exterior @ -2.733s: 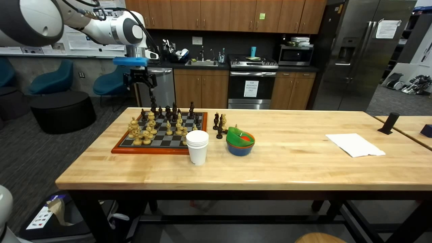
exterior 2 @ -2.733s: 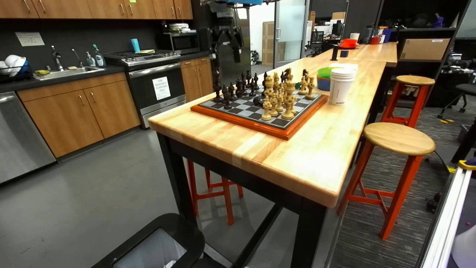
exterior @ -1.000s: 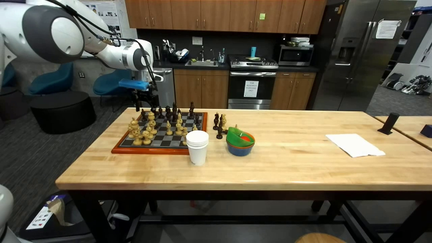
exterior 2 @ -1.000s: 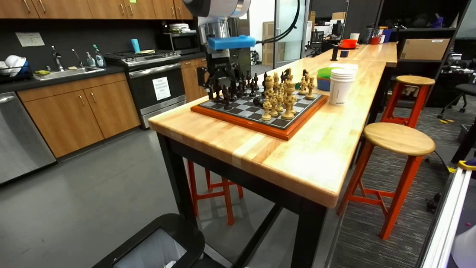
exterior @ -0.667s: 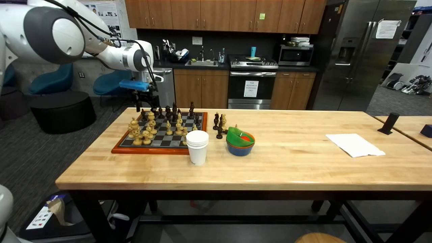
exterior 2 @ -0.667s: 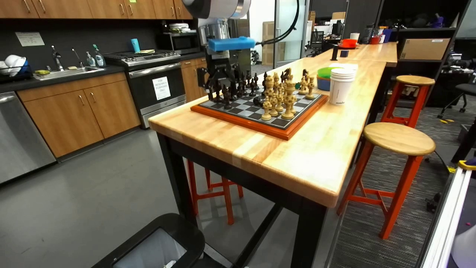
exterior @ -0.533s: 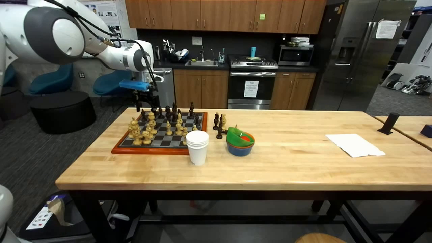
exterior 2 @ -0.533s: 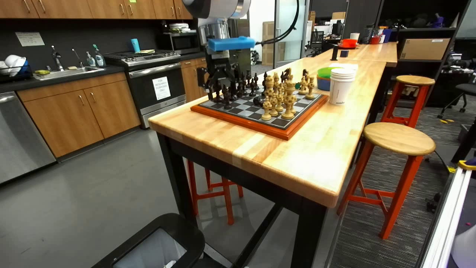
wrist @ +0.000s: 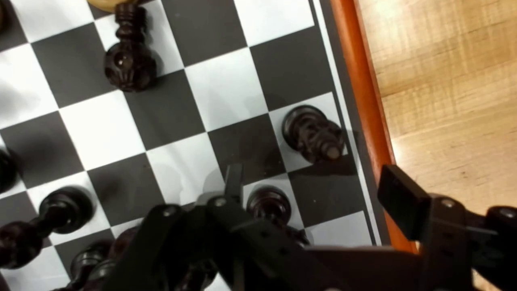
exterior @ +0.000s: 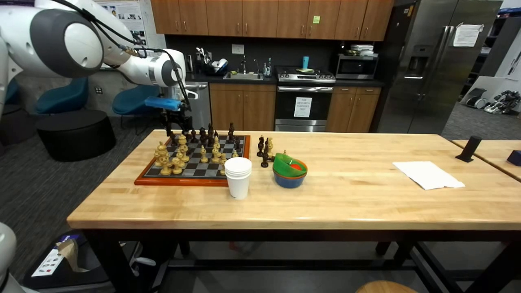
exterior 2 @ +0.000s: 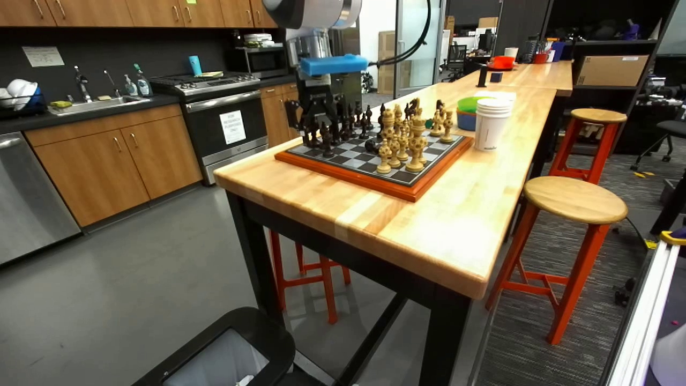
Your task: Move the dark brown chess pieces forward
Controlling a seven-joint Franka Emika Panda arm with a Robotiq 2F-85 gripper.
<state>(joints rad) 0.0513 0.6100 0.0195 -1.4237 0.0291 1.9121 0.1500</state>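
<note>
Several dark brown chess pieces (exterior: 210,138) stand along the far side of the chessboard; they also show in an exterior view (exterior 2: 345,128). My gripper (exterior: 178,129) is low over the far corner of that group, in both exterior views. In the wrist view my gripper (wrist: 317,188) is open, one finger over the board and one over its orange edge. A dark piece (wrist: 313,133) stands just beyond the fingers. Another dark piece (wrist: 270,200) is partly hidden by the left finger. A blurred dark brown shape sits low between the fingers; I cannot tell what it is. One dark piece (wrist: 130,64) lies on its side.
Tan chess pieces (exterior: 183,148) stand on the near side of the board (exterior: 179,182). Stacked white cups (exterior: 238,181) and nested bowls (exterior: 290,181) stand beside it. More dark and tan pieces (exterior: 260,146) are off the board. The table edge (exterior 2: 343,230) lies close by.
My arm has come down from above the board to the dark pieces' corner. Over the last second it has moved only slightly, a little lower. The chess pieces look unmoved.
</note>
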